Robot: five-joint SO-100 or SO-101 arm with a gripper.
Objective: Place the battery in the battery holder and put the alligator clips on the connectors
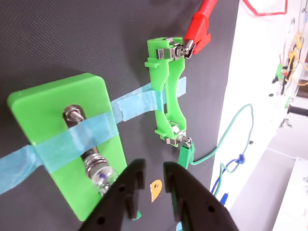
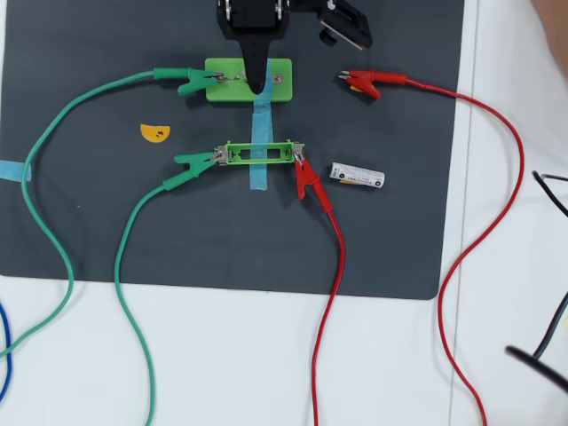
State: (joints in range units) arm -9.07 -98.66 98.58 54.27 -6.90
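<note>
The white battery (image 2: 357, 176) lies on the black mat, right of the narrow green battery holder (image 2: 260, 153) (image 1: 168, 91), whose slot is empty. A green alligator clip (image 2: 191, 161) (image 1: 186, 154) bites the holder's left tab in the overhead view, and a red clip (image 2: 307, 177) (image 1: 198, 30) bites its right tab. Another green clip (image 2: 191, 81) grips the left connector of the light-green bulb block (image 2: 222, 82) (image 1: 62, 139). A second red clip (image 2: 368, 82) lies loose to the block's right. My gripper (image 2: 256, 87) (image 1: 152, 169) hovers over the block's middle, slightly open and holding nothing.
Blue tape (image 1: 91, 132) (image 2: 259, 124) straps both green parts to the mat (image 2: 89, 222). An orange half-disc sticker (image 2: 154, 132) (image 1: 156, 190) lies on the mat. Long green and red wires (image 2: 333, 293) trail onto the white table. More wires and small parts lie at the wrist view's far right.
</note>
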